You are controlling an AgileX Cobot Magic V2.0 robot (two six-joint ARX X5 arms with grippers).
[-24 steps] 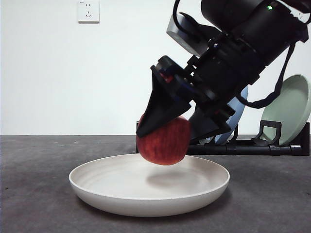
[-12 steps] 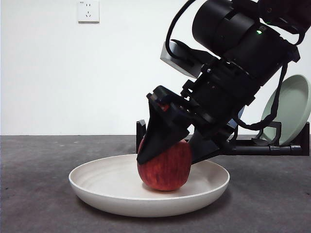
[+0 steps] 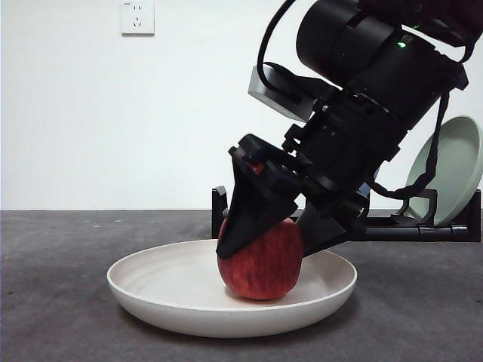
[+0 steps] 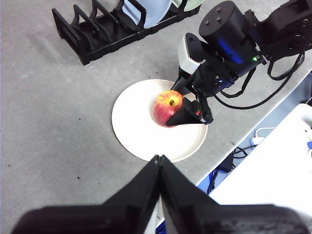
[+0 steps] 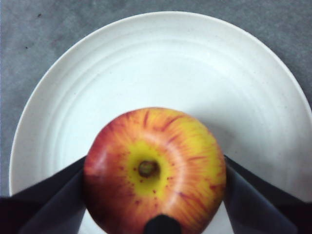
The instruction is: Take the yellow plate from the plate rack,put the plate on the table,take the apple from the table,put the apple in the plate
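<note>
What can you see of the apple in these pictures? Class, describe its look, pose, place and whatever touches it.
The apple is red on its sides, with a yellow patch streaked red around a dark stem hollow on top. Its skin looks smooth and faintly speckled. It stands upright, stem end up, resting on the floor of the yellow plate, roughly at the middle. The right gripper comes down at a slant from above, its two black jaws against opposite sides of the apple. Nothing else touches it.
</note>
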